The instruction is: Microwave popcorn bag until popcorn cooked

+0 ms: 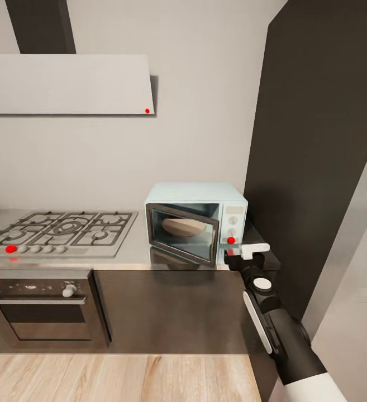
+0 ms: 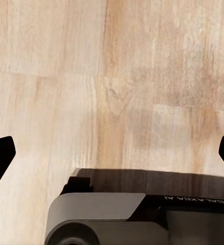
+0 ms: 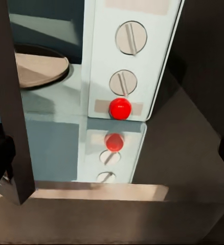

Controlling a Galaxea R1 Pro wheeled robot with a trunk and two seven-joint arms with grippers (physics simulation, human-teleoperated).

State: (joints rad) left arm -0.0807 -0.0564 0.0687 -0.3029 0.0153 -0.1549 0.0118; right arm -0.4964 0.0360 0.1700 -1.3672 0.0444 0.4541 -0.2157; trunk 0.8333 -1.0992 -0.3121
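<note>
Right gripper point(image 1: 243, 252): fingers apart, empty, poised at front of microwave point(image 1: 196, 220) control panel, near red button point(image 3: 120, 108). Microwave: on countertop point(image 1: 130, 255), door point(image 1: 182, 241) ajar, turntable plate point(image 1: 183, 226) inside. Left gripper point(image 2: 112, 153): fingers spread, empty, over wooden floor point(image 2: 112, 81). Gas hob point(image 1: 60, 231): left of microwave. Popcorn bag: location cannot be told.

The surface point(image 1: 133, 258) looks like glossy grey metal, mirroring the microwave point(image 1: 197, 219), whose pale mint shell seems smooth and painted, its door dark glass. The floor point(image 1: 116, 377) is light matt wood planking. The hob point(image 1: 57, 231) looks brushed metal.
</note>
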